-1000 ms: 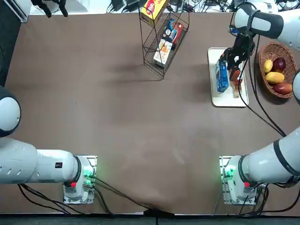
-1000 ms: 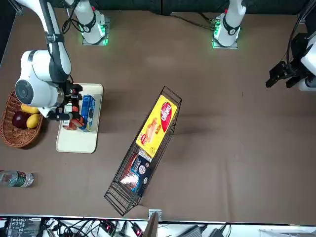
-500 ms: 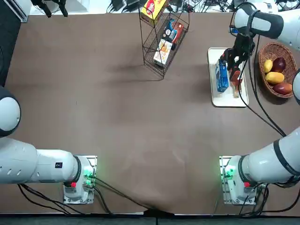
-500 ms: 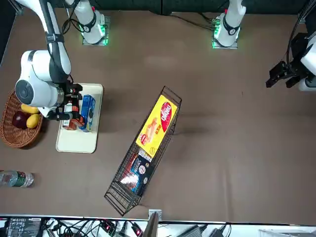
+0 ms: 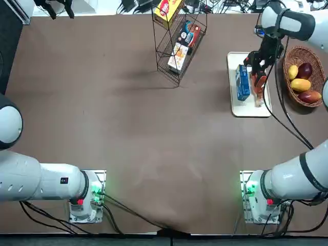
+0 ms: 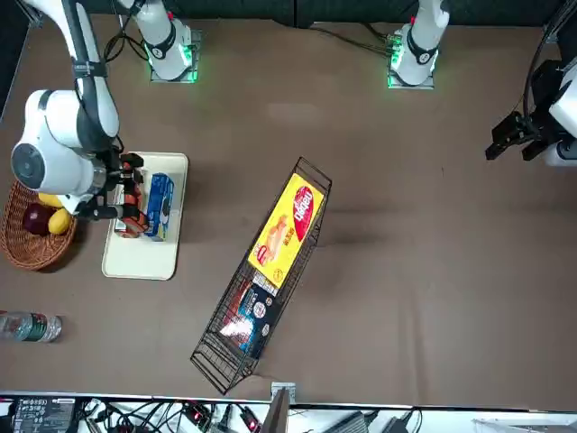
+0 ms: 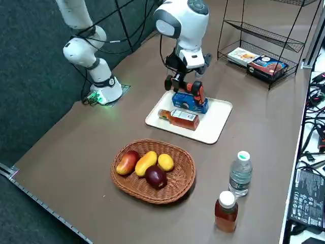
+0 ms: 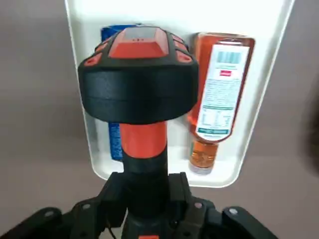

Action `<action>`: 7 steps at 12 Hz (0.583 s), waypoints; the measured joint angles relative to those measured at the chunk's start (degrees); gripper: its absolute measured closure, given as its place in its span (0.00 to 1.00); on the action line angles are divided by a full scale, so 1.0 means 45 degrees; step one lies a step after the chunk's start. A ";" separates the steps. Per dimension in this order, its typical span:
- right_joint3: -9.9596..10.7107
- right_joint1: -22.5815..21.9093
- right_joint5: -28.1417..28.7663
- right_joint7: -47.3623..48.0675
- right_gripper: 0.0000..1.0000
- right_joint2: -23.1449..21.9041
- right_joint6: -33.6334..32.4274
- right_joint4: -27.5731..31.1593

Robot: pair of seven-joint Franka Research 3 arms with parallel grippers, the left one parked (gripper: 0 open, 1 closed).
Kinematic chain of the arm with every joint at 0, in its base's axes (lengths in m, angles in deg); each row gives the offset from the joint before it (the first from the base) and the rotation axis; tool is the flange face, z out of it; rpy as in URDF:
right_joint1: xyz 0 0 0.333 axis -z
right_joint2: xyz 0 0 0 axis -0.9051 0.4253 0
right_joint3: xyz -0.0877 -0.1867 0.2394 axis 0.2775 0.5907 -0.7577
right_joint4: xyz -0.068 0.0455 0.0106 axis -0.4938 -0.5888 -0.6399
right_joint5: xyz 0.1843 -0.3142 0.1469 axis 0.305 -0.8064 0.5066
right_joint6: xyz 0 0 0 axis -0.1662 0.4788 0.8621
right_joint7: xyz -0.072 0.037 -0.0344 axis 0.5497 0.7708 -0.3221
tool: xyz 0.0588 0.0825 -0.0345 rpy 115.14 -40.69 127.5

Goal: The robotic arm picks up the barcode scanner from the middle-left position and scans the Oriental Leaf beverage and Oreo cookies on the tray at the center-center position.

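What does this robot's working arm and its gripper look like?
The right arm is white, with rounded joints, grey bands and grey caps. Black cables run loosely along it. The right gripper is black, angular and two-fingered, with small round screws on it.

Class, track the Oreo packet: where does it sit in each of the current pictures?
Top view: blue Oreo packet right of centre.
Front view: left of centre, upper half.
Right side view: above centre, beyond the tea bottle.
Right wrist view: partly hidden behind the scanner in the right end effector.
Shared landmark: the white tray beneath it.
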 joint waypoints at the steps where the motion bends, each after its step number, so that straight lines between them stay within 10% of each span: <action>1: 0.0004 0.0185 0.0000 -0.0156 0.58 -0.0002 0.0000 -0.0003; 7: 0.0004 0.0663 -0.0003 -0.0683 0.58 -0.0001 0.0000 -0.0003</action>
